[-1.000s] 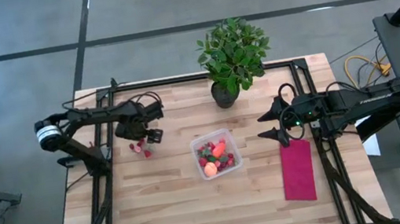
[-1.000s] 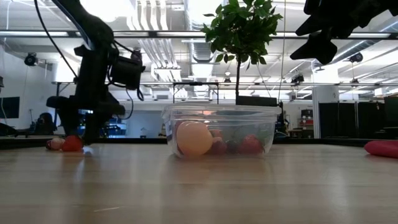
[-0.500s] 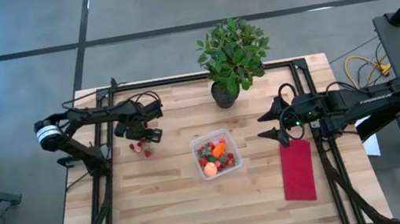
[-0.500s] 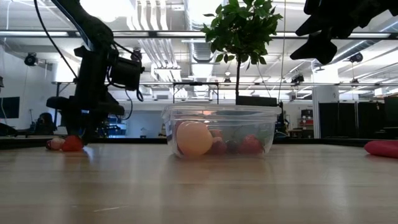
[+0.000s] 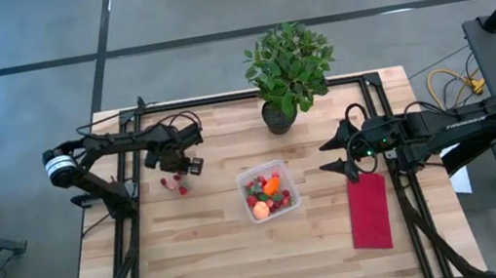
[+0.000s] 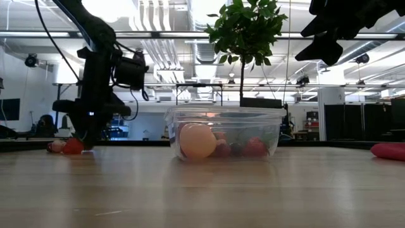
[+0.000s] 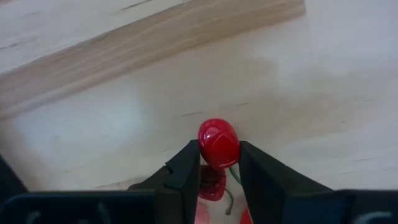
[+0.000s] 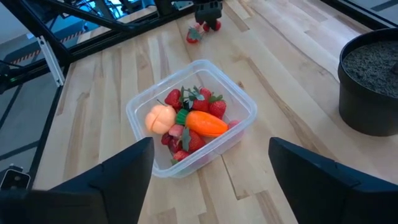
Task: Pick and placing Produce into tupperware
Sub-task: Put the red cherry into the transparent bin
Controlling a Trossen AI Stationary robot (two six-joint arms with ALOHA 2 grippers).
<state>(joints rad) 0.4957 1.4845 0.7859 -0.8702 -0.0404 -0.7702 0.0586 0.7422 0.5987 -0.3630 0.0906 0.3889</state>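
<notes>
two dark fingers of the left gripper (image 7: 217,163) pinch a glossy round cherry (image 7: 218,142).

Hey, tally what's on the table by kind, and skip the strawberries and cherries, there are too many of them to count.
carrot: 1
round peach-coloured fruit: 1
tupperware: 1
potted plant: 1
red cloth: 1
Total: 5
</notes>
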